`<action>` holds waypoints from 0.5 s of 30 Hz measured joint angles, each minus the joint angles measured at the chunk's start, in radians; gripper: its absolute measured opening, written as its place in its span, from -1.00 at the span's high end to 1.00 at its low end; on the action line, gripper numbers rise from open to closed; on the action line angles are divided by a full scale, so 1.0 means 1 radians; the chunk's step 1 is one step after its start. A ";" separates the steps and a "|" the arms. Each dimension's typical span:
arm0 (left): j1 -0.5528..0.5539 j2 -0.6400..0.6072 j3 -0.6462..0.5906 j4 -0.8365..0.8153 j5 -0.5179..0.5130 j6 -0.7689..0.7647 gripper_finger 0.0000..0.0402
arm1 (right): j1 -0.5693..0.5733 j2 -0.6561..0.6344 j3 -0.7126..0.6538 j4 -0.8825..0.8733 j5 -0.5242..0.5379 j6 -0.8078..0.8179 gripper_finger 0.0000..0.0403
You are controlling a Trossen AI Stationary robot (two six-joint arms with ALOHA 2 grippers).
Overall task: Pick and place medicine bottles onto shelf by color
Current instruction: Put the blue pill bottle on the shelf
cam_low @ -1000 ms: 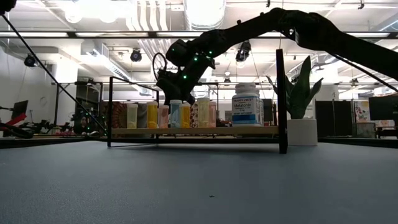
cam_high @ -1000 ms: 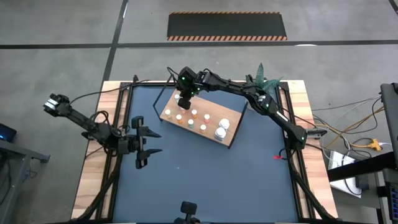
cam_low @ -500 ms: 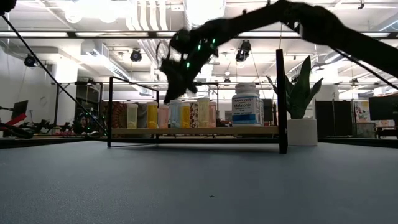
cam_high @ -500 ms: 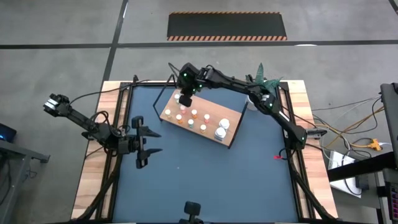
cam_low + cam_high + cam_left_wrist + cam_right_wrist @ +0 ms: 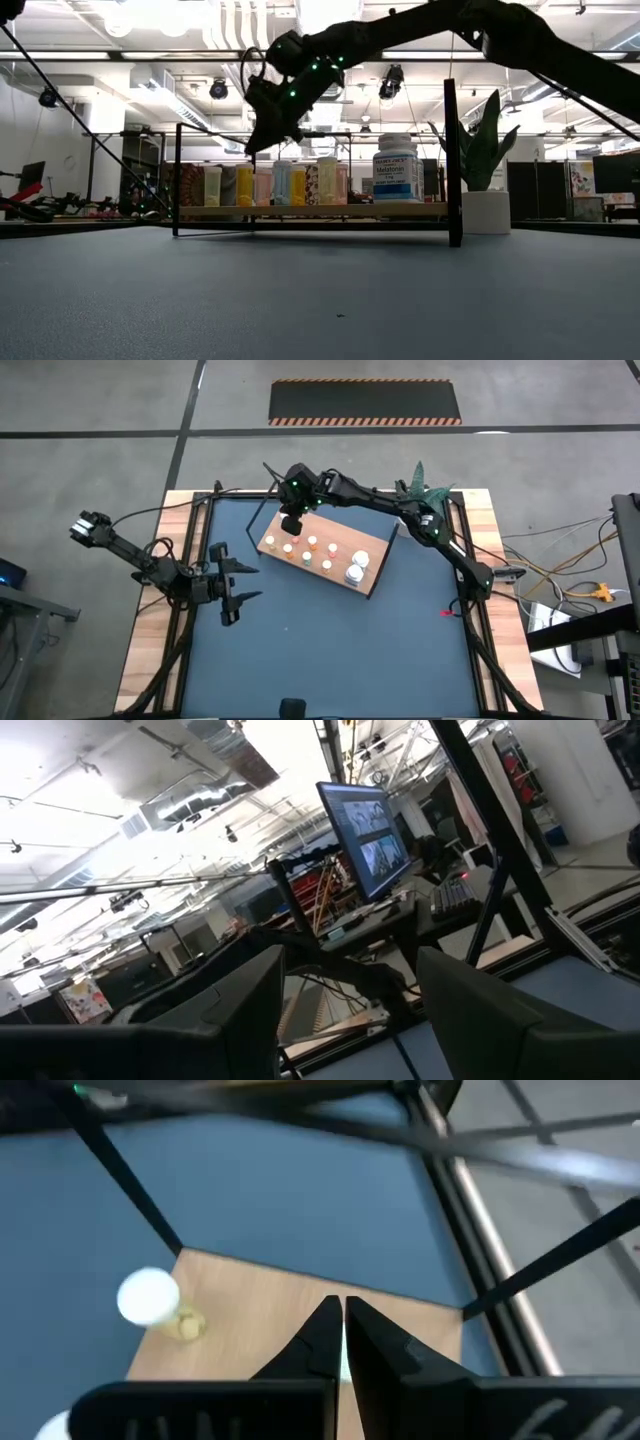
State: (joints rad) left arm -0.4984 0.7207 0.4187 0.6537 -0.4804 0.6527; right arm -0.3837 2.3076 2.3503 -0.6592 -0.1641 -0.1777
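Over the far left corner of the shelf [image 5: 375,550] we see the right gripper [image 5: 291,525], carried by the right arm, which reaches in a long arc from the table's right edge across the back of the table. In the right wrist view its two dark fingers [image 5: 322,1342] are pressed nearly together with nothing between them. In the low view it hangs above the row of bottles, clear of their caps. The left gripper [image 5: 232,584] waits over the left part of the dark blue tabletop [image 5: 320,650], its fingers spread apart and empty.

The medicine bottles [image 5: 312,547] stand upright in rows on the light wooden board, small ones toward the left, two bigger white ones [image 5: 356,569] near its right end. One big bottle's [image 5: 397,168] label reads Melatonin.
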 joint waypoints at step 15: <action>-0.001 -0.062 -0.014 -0.075 -0.010 0.000 -0.05 | 0.020 0.004 -0.132 0.137 -0.022 -0.023 0.96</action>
State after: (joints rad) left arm -0.4995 0.6590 0.4046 0.5785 -0.4908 0.6529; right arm -0.3641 2.3119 2.2185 -0.5218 -0.1864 -0.2007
